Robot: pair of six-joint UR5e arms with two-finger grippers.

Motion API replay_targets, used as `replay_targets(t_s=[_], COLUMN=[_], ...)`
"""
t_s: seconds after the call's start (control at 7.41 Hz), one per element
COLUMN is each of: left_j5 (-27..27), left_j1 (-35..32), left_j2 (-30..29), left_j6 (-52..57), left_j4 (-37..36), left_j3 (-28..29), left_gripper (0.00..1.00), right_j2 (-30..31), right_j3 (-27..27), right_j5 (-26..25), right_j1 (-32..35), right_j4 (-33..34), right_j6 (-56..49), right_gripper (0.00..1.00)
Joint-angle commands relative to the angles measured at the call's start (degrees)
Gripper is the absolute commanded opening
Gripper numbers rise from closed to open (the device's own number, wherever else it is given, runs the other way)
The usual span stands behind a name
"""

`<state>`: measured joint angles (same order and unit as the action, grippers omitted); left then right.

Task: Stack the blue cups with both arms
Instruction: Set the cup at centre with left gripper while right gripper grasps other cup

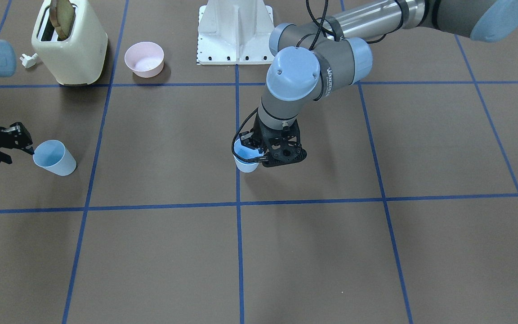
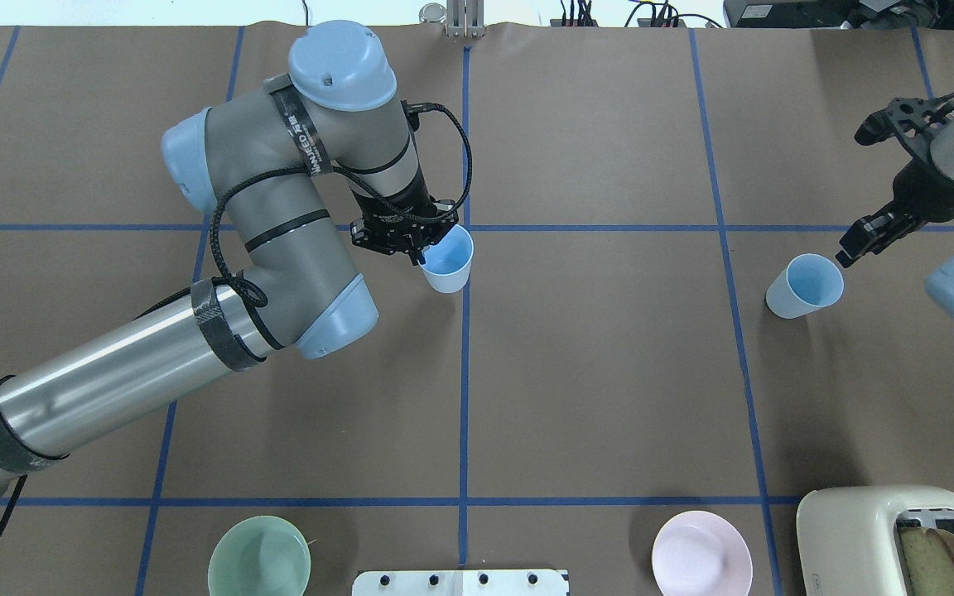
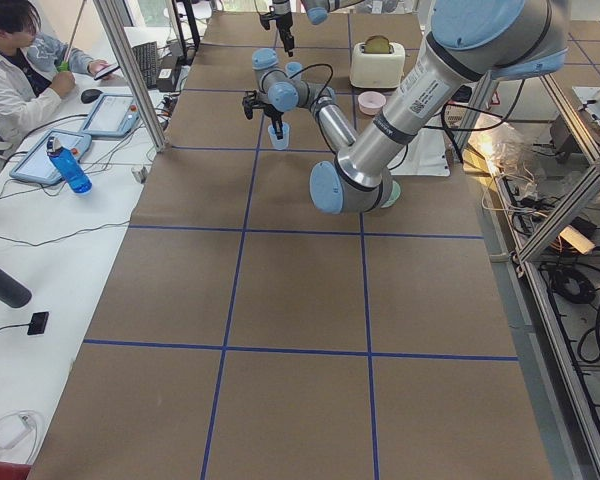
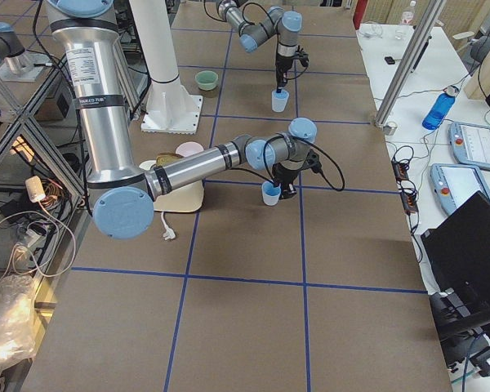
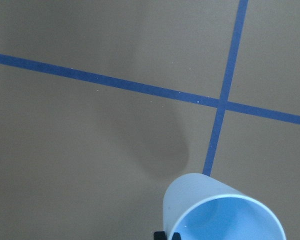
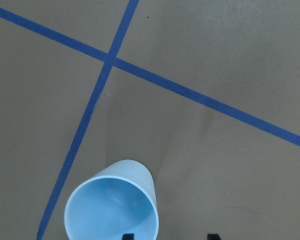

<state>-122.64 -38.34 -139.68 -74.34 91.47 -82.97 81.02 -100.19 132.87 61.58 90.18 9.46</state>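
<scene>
At the centre-left of the overhead view, the left gripper [image 5: 167, 235] is pinched narrow on the rim of the mid cup [image 2: 450, 263], its tips close together on the wall. That cup is upright, just below a tape crossing [image 2: 465, 228] near the middle of the table [image 2: 593, 372]. Its base hangs clear of the surface.

At the far right, the side cup [image 2: 806, 286] stands upright on the table, well apart from the first. The right gripper [image 6: 170, 236] is partly open at it. One fingertip is over the mouth by the rim and the other is outside, so the wall lies between them, not yet squeezed.

Both cups look thin, light and smooth. They should lift easily, but a stray finger could tip or skid them, and the wall will likely flex if clamped hard. The slick, tapered side offers a poor hold from outside. A rim pinch with modest force, one finger in and one out, seems the sound grip. The taper should guide one cup into the other if the carried one stays upright and centred. The lower cup may need steadying, since it is too light to resist a push.
</scene>
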Motion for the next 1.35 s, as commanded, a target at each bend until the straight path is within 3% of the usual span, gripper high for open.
replay_targets(t_s=[0.0, 0.67, 0.94, 1.21], left_j5=[0.29, 0.38, 0.38, 0.38], left_j1=[0.81, 1.43, 1.43, 1.87], left_j2=[-0.06, -0.15, -0.06, -0.06], left_j6=[-0.46, -0.64, -0.46, -0.46], left_j4=[1.69, 5.56, 6.61, 8.20], left_j3=[0.97, 3.52, 3.96, 4.75], left_gripper=[0.00, 0.00, 0.00, 0.00], right_j2=[0.01, -1.57, -1.48, -1.39], right_j3=[0.00, 1.23, 4.03, 4.04], right_j5=[-0.77, -1.65, -1.74, -1.65], right_j1=[-1.45, -2.69, -2.69, -2.69], right_j4=[0.00, -0.09, -4.64, -5.19], right_j6=[0.03, 0.03, 0.29, 1.00], right_gripper=[0.58, 0.57, 0.57, 0.57])
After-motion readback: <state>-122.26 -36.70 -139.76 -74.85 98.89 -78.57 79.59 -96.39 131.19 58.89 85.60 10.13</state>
